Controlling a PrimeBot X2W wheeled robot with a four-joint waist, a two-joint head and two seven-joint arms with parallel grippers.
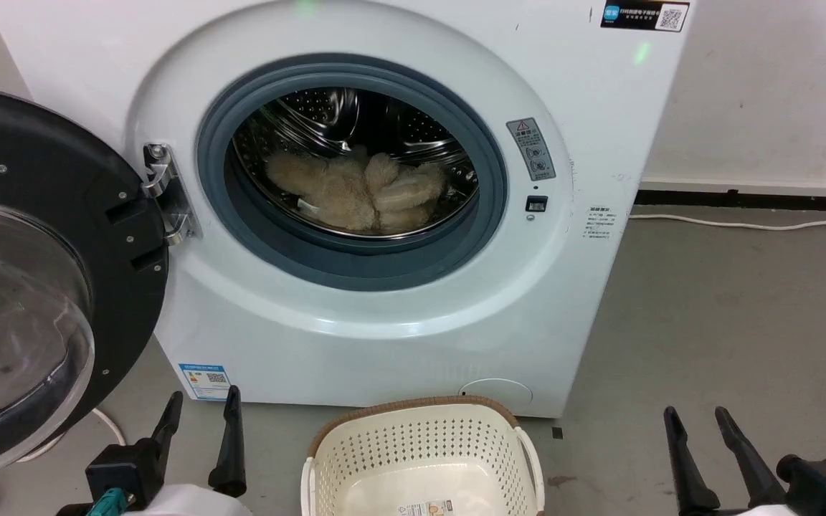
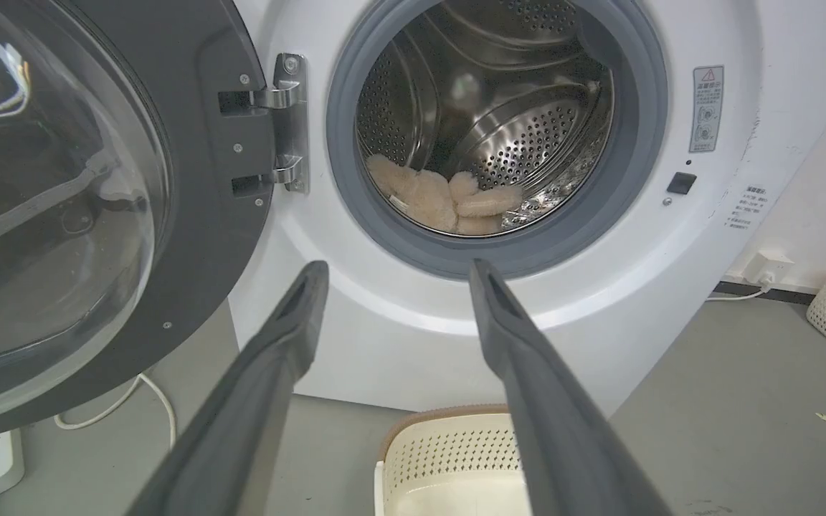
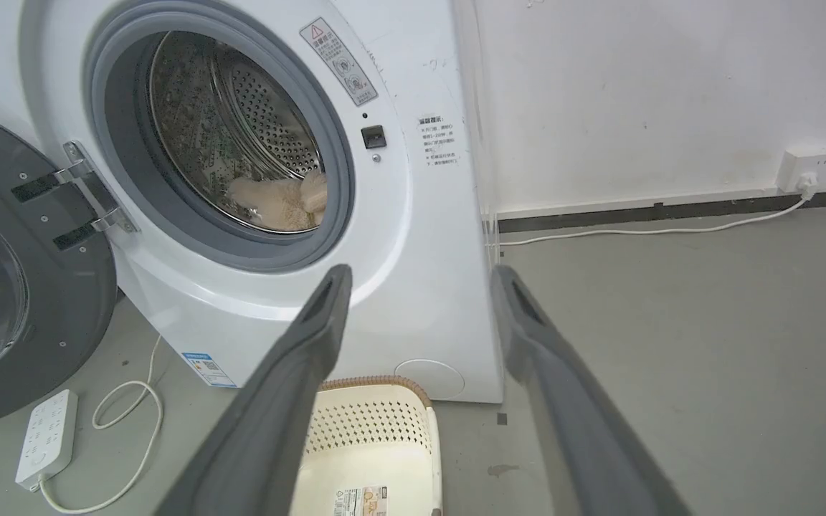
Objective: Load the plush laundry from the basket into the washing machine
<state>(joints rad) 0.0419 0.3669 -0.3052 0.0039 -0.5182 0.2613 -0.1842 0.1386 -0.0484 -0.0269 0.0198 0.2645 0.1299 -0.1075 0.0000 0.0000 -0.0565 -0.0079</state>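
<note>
Left gripper (image 1: pixel 204 394) sits low at the left, both dark fingers spread wide with nothing between them. Just beyond it, the round black-framed door (image 1: pixel 40 287) stands swung out to the left on its hinge, glass bulging our way. Under it, the right wrist view shows a white power strip (image 3: pixel 46 437) with a looped cord on the floor.

On to the washing machine (image 1: pixel 384 344): white front, grey gasket, drum mouth open and facing us. Down on the drum floor lies the plush laundry (image 1: pixel 359 190), a shaggy cream heap stretched side to side, its rounded lobes pointing right.

Below, on the grey floor (image 1: pixel 707 322), the basket (image 1: pixel 420 437) sits just in front of the washer's base, between the two grippers. Its rounded end is toward the machine, and a label sticker shows on its bottom.

Over to the right gripper (image 1: pixel 695 412): fingers likewise parted wide, holding nothing. Right of the machine, open floor runs back to a white wall (image 1: pixel 764 86) with dark skirting, and a white cable (image 1: pixel 743 223) trails along its foot.
</note>
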